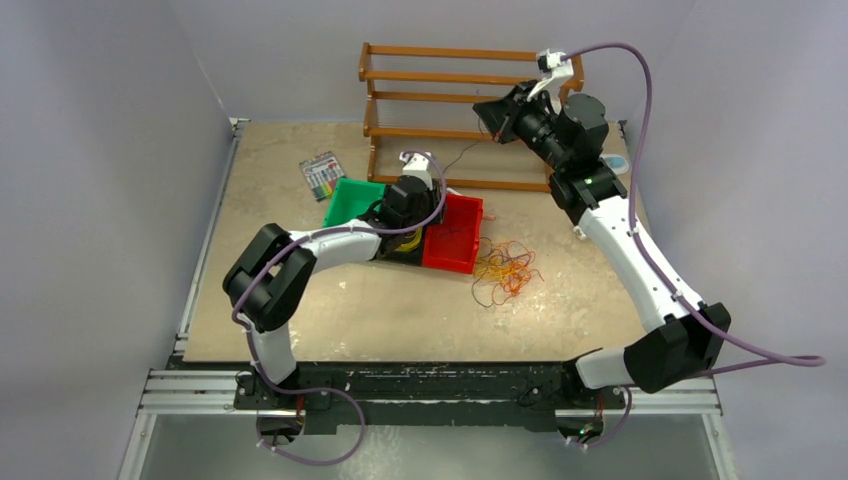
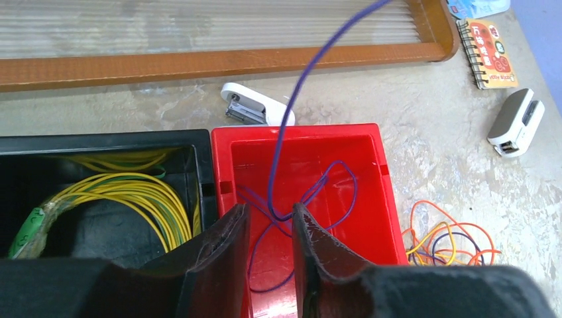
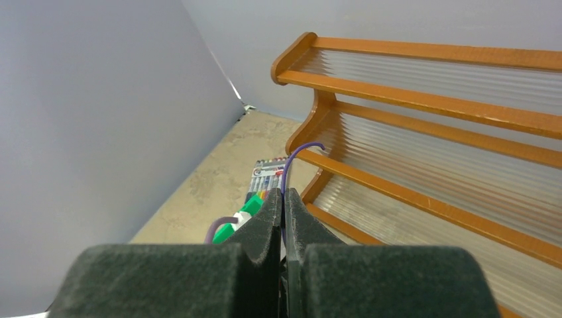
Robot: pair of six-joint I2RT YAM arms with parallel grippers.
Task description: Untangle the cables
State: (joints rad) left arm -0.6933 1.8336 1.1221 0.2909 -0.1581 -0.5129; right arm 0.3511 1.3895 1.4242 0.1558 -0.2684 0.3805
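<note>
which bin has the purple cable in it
The red bin: a purple cable loops across its floor and rises out of it. The black bin beside it holds yellow cables instead.

The thin dark purple cable (image 2: 275,165) runs out of the left wrist view through its top edge, and its loops in the red plastic bin (image 2: 331,130) dip behind the left black padded fingers (image 2: 225,265). The black plastic bin (image 2: 99,140) is cut off at that view's left edge. In the right wrist view the cable vanishes between the right fingers (image 3: 265,225), pressed together.
</note>
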